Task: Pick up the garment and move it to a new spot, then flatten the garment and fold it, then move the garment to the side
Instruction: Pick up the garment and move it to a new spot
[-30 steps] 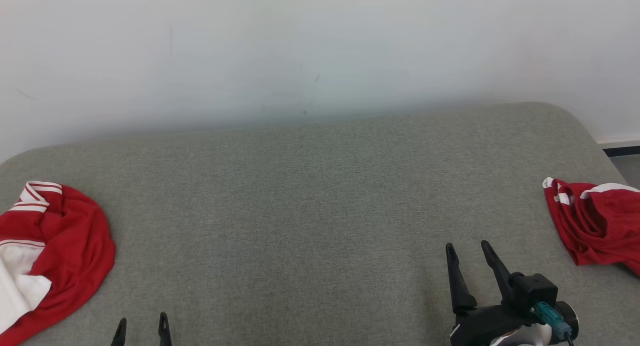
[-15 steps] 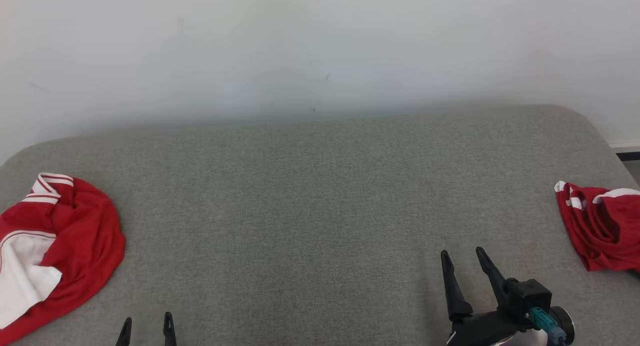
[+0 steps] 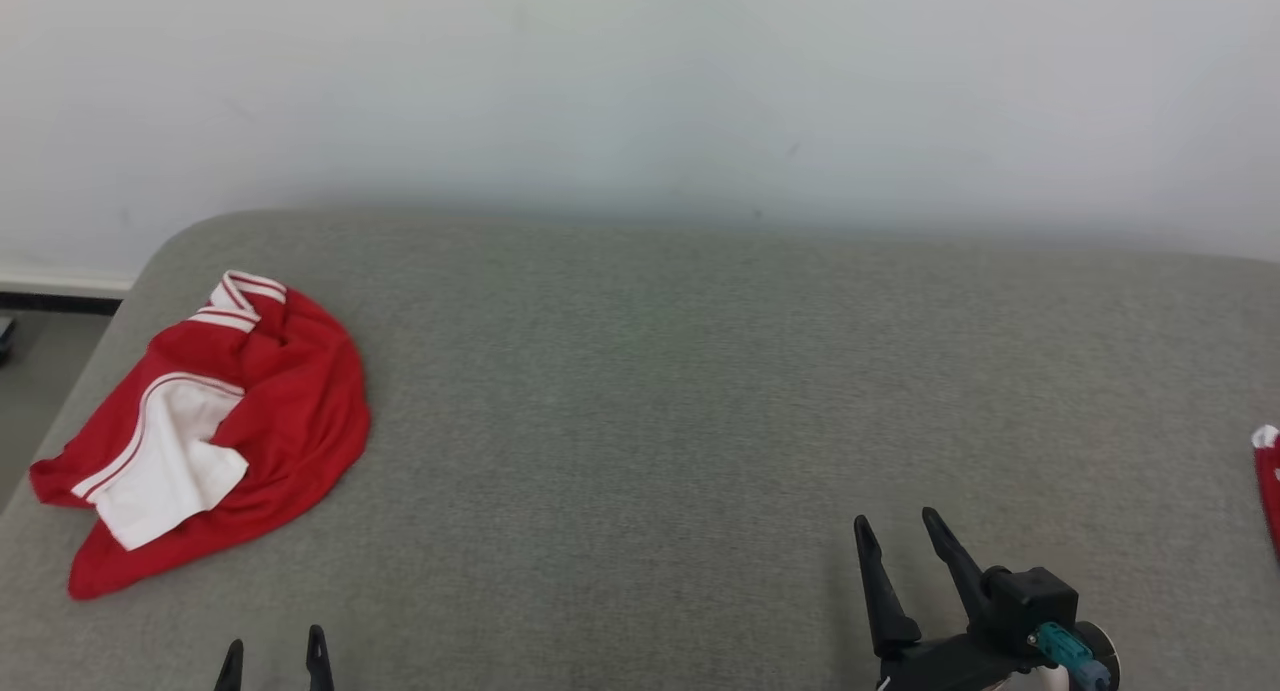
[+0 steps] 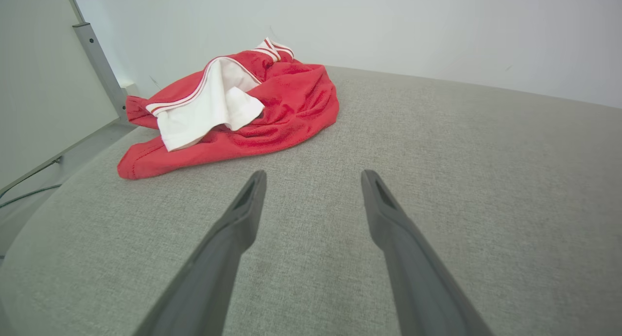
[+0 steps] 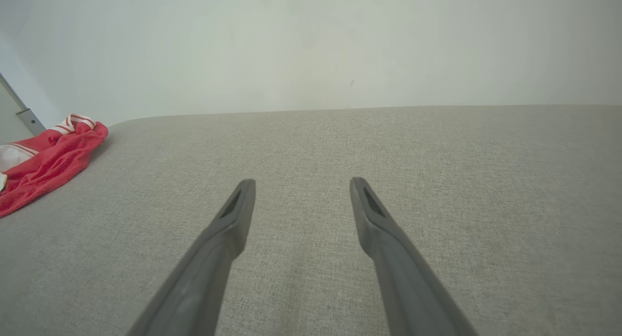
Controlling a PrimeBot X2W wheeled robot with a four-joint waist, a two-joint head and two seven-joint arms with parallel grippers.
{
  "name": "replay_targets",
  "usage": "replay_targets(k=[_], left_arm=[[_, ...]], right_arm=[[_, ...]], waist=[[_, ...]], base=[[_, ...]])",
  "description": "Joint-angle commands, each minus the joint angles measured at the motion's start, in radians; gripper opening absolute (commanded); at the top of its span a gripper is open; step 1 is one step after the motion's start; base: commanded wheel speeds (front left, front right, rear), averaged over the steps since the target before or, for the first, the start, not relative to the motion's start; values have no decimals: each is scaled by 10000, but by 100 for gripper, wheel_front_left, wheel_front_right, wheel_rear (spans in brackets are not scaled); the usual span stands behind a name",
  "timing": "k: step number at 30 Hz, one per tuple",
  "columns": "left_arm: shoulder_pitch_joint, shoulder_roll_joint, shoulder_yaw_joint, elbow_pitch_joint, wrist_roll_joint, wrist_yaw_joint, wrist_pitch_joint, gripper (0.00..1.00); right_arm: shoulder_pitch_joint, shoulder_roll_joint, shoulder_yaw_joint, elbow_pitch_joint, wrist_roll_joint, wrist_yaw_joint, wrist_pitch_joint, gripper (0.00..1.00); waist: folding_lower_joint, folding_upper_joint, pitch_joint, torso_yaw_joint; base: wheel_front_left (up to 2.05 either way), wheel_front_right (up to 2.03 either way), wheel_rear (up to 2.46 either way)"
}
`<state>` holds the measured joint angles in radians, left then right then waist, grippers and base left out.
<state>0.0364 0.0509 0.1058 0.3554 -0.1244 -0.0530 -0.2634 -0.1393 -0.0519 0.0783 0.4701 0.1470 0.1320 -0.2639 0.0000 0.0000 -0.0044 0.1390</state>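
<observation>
So the red-and-white garment [image 3: 215, 426] sits crumpled at the left end of the grey padded surface [image 3: 640, 371], close to its left edge. Its long axis runs diagonally, with the striped trim at the far end and the red hem nearer the robot and further left. The left gripper [image 3: 274, 643] is low down just right of it, jaws spread wide with nothing in them, so the cloth lies ahead and to its left. Looks like that arm's job. The right gripper [image 3: 895, 519] is well apart over bare surface, also wide open and empty. Another bit of red cloth [image 3: 1268, 471] peeks in at the right edge.
</observation>
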Motion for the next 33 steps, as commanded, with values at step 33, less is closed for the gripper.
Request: replay_targets(k=[33], left_arm=[[-103, -6, 1179, 207, -1011, -295, -17, 100]], right_arm=[[-323, 11, 564, 105, -557, -28, -1, 100]], waist=[[0, 0, 621, 2395]], base=[[0, 0, 0]])
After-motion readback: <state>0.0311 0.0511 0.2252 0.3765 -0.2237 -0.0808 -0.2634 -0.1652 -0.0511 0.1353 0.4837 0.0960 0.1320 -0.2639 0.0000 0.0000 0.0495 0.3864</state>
